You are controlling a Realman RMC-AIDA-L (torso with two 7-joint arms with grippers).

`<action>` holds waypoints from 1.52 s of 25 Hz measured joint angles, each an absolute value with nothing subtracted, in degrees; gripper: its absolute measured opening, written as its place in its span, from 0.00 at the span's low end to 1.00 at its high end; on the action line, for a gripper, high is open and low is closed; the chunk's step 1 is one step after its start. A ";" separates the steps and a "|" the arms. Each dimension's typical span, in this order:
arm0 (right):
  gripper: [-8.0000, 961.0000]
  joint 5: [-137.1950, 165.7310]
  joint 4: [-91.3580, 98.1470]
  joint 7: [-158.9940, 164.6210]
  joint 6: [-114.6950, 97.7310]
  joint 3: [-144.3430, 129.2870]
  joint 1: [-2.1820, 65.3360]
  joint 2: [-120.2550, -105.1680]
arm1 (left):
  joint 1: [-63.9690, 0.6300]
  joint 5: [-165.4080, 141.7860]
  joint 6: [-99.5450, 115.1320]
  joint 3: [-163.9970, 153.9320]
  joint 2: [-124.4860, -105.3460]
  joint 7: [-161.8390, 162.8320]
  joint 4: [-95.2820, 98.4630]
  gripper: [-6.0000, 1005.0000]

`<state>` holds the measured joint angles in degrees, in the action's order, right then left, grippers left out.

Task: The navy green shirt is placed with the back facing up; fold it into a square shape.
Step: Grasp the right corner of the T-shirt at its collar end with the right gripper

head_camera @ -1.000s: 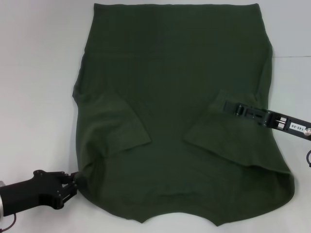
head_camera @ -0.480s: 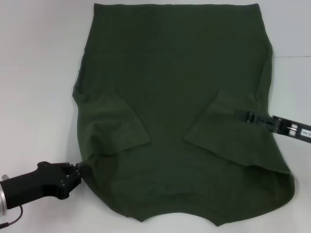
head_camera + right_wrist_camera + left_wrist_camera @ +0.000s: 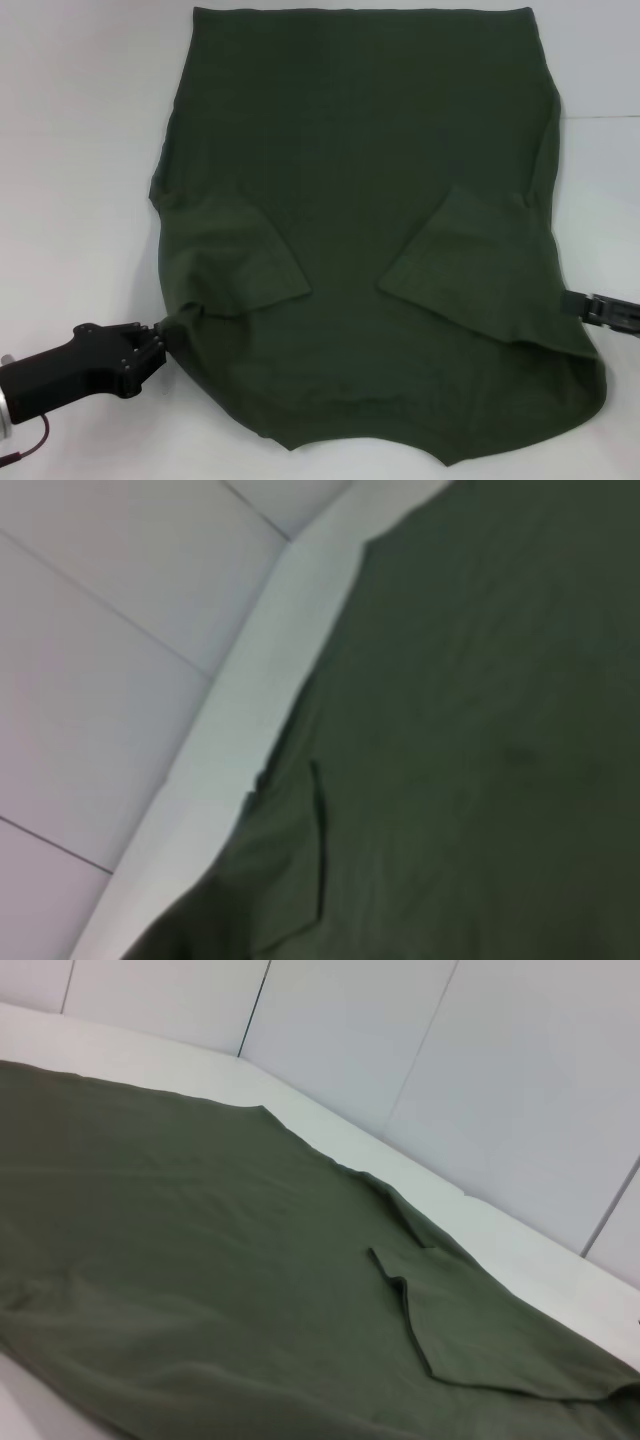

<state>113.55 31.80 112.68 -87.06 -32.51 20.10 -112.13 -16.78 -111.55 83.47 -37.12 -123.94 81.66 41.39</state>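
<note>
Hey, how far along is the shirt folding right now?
Early. Done: both sleeves lie folded in over the back of the shirt, which is spread flat on the white table. In hand: the left gripper is at the shirt's near left edge, where the cloth bunches; the right gripper is open by the right edge, not holding the cloth yet. Left: the body itself shows no fold, so no square yet.
</note>
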 joint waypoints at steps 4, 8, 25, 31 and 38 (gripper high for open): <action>0.97 114.34 32.49 114.42 -87.89 -32.05 18.34 -111.28 | -17.30 -111.45 83.68 -37.26 -124.02 81.93 41.33 0.08; 0.97 117.36 32.51 117.10 -88.02 -31.91 18.05 -110.75 | -17.84 -111.44 83.78 -37.29 -124.02 81.95 40.96 0.08; 0.97 122.05 32.23 122.32 -86.84 -31.89 19.51 -110.46 | -18.55 -111.44 83.01 -37.00 -123.92 81.67 40.69 0.08; 0.91 122.84 32.00 123.10 -86.01 -32.59 19.73 -110.46 | -18.55 -111.44 82.89 -36.69 -123.92 81.55 40.69 0.08; 0.62 125.66 32.47 123.49 -85.70 -32.60 20.55 -111.04 | -18.54 -111.43 82.79 -36.26 -123.92 81.02 40.69 0.08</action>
